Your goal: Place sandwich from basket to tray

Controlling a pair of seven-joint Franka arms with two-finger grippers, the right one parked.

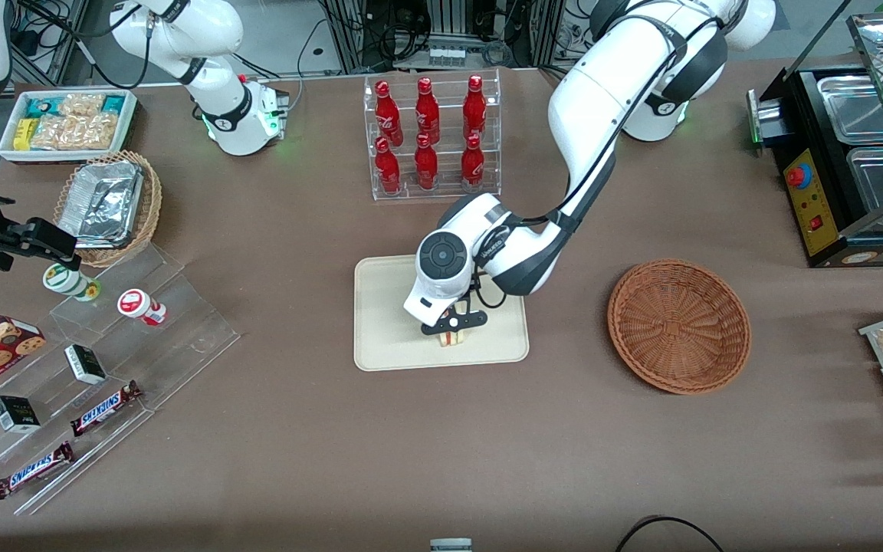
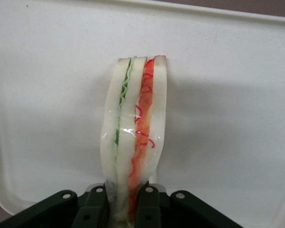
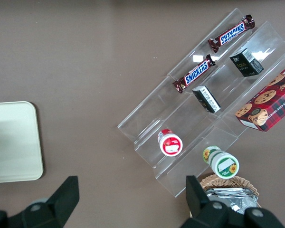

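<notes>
With the claw point(image 1: 454, 328) clamped on the sandwich point(image 2: 135, 137) over the tray point(image 1: 380, 337), I judge release imminent — basket point(image 1: 679, 326) emptied.

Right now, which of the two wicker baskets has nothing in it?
The reddish-brown basket, toward the working arm's end. The tan one holds foil containers. The gripper holds the sandwich over the tray.

My gripper point(image 2: 128, 209) is cut off at the frame edge, covering the sandwich's point(image 2: 135, 133) lower end. My wrist hides part of the tray point(image 1: 380, 322).
</notes>
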